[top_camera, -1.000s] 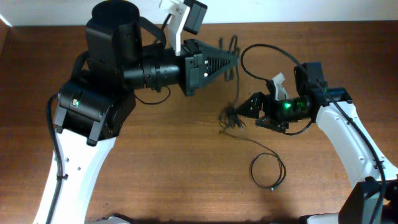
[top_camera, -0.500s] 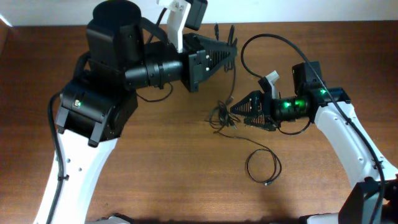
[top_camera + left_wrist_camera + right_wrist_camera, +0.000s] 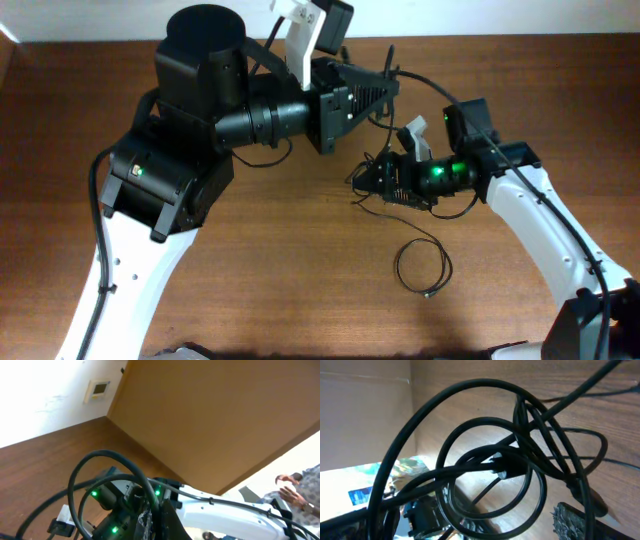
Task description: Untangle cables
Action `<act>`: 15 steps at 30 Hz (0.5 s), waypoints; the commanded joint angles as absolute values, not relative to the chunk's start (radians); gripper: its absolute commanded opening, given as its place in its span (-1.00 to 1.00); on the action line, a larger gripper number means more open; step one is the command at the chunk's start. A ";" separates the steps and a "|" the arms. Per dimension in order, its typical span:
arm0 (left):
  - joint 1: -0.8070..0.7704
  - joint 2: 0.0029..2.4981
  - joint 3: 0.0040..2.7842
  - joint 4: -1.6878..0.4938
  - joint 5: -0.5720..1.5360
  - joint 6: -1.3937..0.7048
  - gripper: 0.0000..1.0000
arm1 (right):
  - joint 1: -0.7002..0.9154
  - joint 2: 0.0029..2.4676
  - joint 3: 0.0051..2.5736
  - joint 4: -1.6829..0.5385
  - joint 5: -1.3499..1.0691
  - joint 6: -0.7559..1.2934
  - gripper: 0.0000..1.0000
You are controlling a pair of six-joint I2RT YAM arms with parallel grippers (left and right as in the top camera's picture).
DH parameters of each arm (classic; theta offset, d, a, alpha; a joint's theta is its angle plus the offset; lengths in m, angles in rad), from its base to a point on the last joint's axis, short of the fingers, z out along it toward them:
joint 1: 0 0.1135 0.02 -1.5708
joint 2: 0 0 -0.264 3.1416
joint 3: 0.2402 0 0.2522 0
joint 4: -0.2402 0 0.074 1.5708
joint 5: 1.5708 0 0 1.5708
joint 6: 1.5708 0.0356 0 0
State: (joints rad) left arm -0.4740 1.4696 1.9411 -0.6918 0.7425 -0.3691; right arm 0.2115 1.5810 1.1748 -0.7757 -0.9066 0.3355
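Observation:
The cables form a small dark knot hanging just above the wooden table, with one strand rising to my left gripper. That gripper is shut on the strand. In the left wrist view the gripper sits at the bottom edge with cable loops curving up from it. My right gripper stands open at the knot, jaws on either side of it. The right wrist view is filled with tangled loops between the wide jaws; one textured pad shows.
A thin cable loop joined to the knot lies on the table in front of the right arm. The big black left arm body looms over the table's back left. The table's far edge meets a pale wall.
My left gripper has shifted right and higher with the strand, pulling the knot up and right. The right gripper has slid left until its open jaws reach the knot.

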 commanded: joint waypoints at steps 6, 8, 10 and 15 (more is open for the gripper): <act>-0.475 1.459 1.959 -0.681 0.764 -0.422 -1.00 | 0.216 1.566 1.182 -0.773 -0.592 0.359 0.19; -0.475 1.456 1.959 -0.678 0.791 -0.422 -1.00 | 0.216 1.567 1.182 -0.778 -0.515 0.384 -0.27; -0.475 1.452 1.959 -0.670 0.813 -0.422 -1.00 | 0.216 1.567 1.182 -0.786 -0.462 0.387 -0.55; -0.463 1.435 1.959 -0.667 0.813 -0.422 -1.00 | 0.193 1.567 1.182 -0.813 -0.368 0.405 -0.92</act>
State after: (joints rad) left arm -0.4736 1.4696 1.9411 -0.6758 0.7807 -0.4126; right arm 0.2100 1.5810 1.1748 -0.8021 -0.4862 0.3935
